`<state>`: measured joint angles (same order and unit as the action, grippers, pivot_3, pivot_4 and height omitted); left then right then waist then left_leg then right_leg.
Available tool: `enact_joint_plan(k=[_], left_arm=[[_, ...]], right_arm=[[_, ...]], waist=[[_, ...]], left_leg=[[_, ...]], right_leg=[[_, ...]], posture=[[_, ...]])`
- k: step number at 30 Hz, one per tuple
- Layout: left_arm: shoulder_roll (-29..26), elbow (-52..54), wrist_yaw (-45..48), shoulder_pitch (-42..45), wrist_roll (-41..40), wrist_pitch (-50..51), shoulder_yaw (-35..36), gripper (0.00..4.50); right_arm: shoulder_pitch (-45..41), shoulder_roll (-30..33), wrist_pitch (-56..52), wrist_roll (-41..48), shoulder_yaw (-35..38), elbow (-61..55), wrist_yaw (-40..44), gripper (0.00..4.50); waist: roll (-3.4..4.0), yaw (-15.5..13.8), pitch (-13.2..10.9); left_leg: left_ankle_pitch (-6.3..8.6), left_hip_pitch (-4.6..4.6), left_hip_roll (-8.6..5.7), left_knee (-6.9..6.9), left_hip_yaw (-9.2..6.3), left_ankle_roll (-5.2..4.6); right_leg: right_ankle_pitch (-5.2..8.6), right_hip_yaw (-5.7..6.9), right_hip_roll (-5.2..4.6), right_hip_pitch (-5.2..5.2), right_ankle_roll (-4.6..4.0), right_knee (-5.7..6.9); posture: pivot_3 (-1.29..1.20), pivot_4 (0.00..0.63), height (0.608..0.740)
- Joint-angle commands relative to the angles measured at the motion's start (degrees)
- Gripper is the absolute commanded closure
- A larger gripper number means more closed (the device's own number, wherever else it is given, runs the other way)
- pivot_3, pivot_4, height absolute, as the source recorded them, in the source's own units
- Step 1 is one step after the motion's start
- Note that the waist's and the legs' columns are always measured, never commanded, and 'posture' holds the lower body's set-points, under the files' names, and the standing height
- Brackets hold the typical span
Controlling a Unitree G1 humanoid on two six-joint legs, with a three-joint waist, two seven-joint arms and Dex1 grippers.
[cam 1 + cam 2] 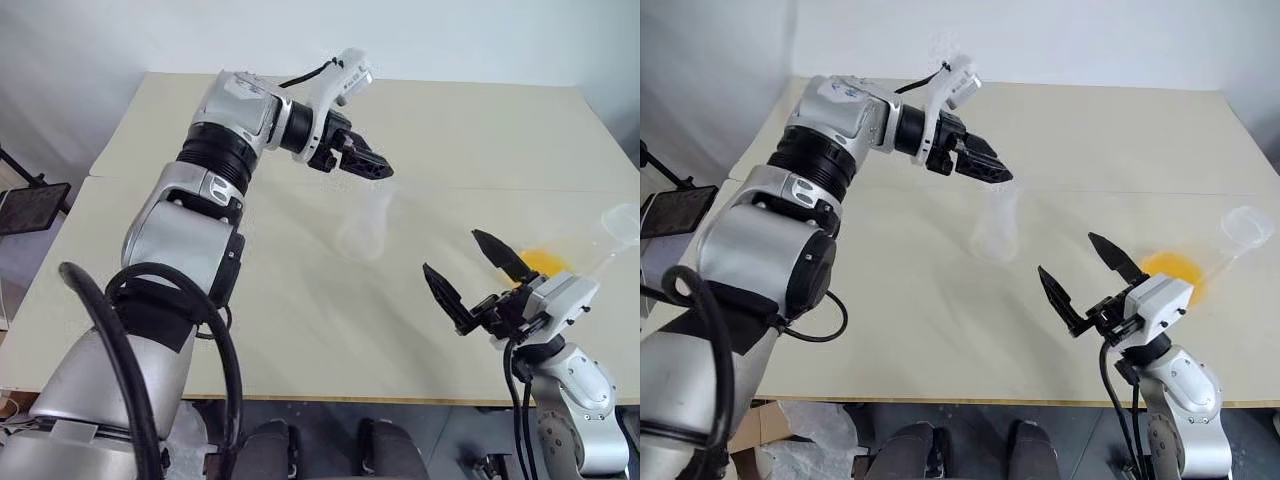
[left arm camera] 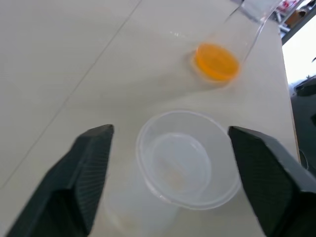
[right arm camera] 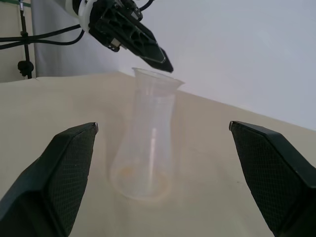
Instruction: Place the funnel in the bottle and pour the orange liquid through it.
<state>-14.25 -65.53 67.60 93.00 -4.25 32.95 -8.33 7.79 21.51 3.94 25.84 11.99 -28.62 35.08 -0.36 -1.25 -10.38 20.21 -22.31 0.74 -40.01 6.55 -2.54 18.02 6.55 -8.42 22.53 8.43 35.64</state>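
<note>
While the bottle stands upright near the middle of the pale surface, its long axis runs straight up from the wide base to the narrower neck, with the mouth facing the ceiling. Seated in that mouth is the funnel, its flared rim uppermost and its stem pointing down into the neck; from the right wrist view a thin clear line inside the bottle may be that stem, though the clear plastic makes it hard to be sure. Just above the rim hangs the left hand, angled downward and toward the robot's right, its two black fingers spread wide on either side of the funnel and apart from it, holding nothing.

Well apart from the bottle, toward the robot's right, stands the round-bellied flask, upright with its long axis rising from the surface: the belly at the bottom and the open neck pointing up. The orange liquid sits pooled in the bottom of that belly. Part of the belly is hidden behind the right hand's housing in the head views, and the flask's clear walls are faint against the surface, so its outline is hard to trace.

Low and near the front edge, the right hand points up and toward the bottle, fingers wide, empty, just beside the flask.
</note>
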Motion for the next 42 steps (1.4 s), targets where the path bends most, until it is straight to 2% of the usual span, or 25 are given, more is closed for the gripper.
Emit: enact_joint_plan(k=[1, 5, 9, 13, 16, 20, 22, 28, 30, 33, 38, 42], left_arm=[[-3.5, 5.5, 5.0, -6.0, -3.9, -10.8, 5.3, 0.01], [-8.1, 13.8, 11.0, -16.0, -9.2, -15.7, 10.8, 0.01], [-12.1, 22.3, 12.1, -25.8, -12.7, -19.2, 14.9, 0.01], [-16.5, 29.7, 14.1, -37.2, -12.8, -26.7, 15.9, 0.01], [-18.6, 37.7, 14.1, -47.8, -14.7, -27.6, 17.3, 0.01], [-17.9, 50.9, 9.6, -61.5, -18.2, -24.6, 19.2, 0.01], [-17.4, 56.0, 7.4, -65.9, -19.7, -22.8, 19.0, 0.01], [-15.9, 64.5, 4.7, -72.3, -22.7, -19.2, 16.8, 0.01], [-16.1, 65.5, 4.7, -72.7, -23.5, -18.1, 16.2, 0.01], [-15.5, 67.0, 2.8, -72.7, -24.8, -17.6, 16.5, 0.01], [-15.0, 69.5, 2.6, -75.2, -25.0, -22.1, 17.4, 0.01], [-14.9, 71.2, 1.8, -76.4, -25.7, -22.8, 17.2, 0.01]], right_arm=[[0.8, -0.4, 2.3, 0.0, 1.9, -0.4, -0.8, 0.00], [1.8, -0.2, 2.0, 1.4, 4.1, -0.4, -2.0, 0.00], [3.3, -0.3, 3.5, 1.7, 8.3, 0.4, -3.0, 0.00], [7.0, -1.1, 6.0, 2.4, 15.3, 2.0, -4.8, 0.00], [12.2, -1.9, 8.4, 3.3, 22.2, 3.3, -5.1, 0.00], [19.7, -3.4, 9.7, 7.7, 29.8, 5.4, -4.3, 0.00], [21.8, -4.2, 9.6, 9.2, 31.3, 5.9, -4.5, 0.00], [23.3, -4.9, 7.3, 11.0, 31.0, 5.1, -6.2, 0.00], [22.7, -4.3, 6.3, 10.8, 30.6, 5.0, -6.7, 0.00], [17.5, 2.2, -1.8, 13.4, 29.6, 7.0, -7.9, 0.00], [3.4, 13.4, -11.2, 13.7, 28.5, 18.3, -9.2, 0.00], [-3.9, 16.4, -15.5, 13.1, 26.8, 24.4, -8.8, 0.00]], waist=[[0.02, 0.1, 0.0], [0.02, 1.0, 0.0], [0.02, 1.1, 0.0], [0.06, 1.1, 0.0], [0.08, 1.0, 0.1], [0.09, 1.0, 0.1], [0.08, 1.0, 0.1], [0.27, 1.3, 0.2], [0.31, 1.3, 0.2], [0.37, 1.5, 0.2], [0.40, 1.6, 0.3], [0.44, 1.1, 0.3]], left_leg=[[0.00, 0.01, 0.01, 0.00, 0.00, 0.00], [0.00, 0.03, 0.03, 0.00, 0.00, 0.01], [0.00, -0.01, 0.02, -0.09, -0.17, 0.00], [0.00, 0.05, 0.01, -0.08, -0.22, -0.01], [0.00, 0.08, 0.00, -0.04, -0.27, -0.01], [0.01, 0.08, 0.15, -0.07, -0.28, -0.03], [0.02, 0.15, 0.17, -0.07, -0.33, -0.04], [-0.01, 0.57, 0.19, -0.01, -0.22, -0.08], [0.03, 0.92, 0.20, 0.14, -0.16, -0.05], [0.04, 1.09, 0.20, 0.19, -0.10, -0.06], [0.04, 1.12, 0.23, 0.18, -0.03, -0.07], [0.04, 1.09, 0.25, 0.20, -0.07, -0.07]], right_leg=[[0.00, 0.00, 0.00, 0.00, 0.00, 0.01], [0.00, 0.02, 0.01, 0.06, -0.01, 0.13], [0.00, 0.10, -0.05, 0.02, -0.01, 0.22], [0.00, 0.13, -0.12, -0.07, -0.01, 0.24], [0.00, 0.14, -0.11, -0.07, -0.01, 0.28], [0.00, 0.05, -0.16, -0.11, -0.01, 0.26], [0.00, 0.03, -0.16, -0.20, -0.01, 0.26], [0.01, -0.24, -0.18, -0.58, -0.03, 0.13], [0.03, -0.30, -0.17, -0.84, -0.06, 0.09], [0.03, -0.43, -0.18, -0.97, -0.07, 0.02], [0.03, -0.48, -0.17, -0.97, -0.07, 0.00], [0.06, -0.38, -0.15, -0.96, -0.14, 0.00]], posture=[[0.00, 0.150, 0.740], [0.00, 0.150, 0.740], [0.00, 0.150, 0.740], [0.00, 0.150, 0.740], [0.00, 0.150, 0.740], [0.00, 0.150, 0.740], [0.00, 0.150, 0.740], [0.00, 0.150, 0.740], [0.00, 0.150, 0.740], [0.00, 0.150, 0.740], [0.00, 0.150, 0.740], [0.00, 0.150, 0.740]])
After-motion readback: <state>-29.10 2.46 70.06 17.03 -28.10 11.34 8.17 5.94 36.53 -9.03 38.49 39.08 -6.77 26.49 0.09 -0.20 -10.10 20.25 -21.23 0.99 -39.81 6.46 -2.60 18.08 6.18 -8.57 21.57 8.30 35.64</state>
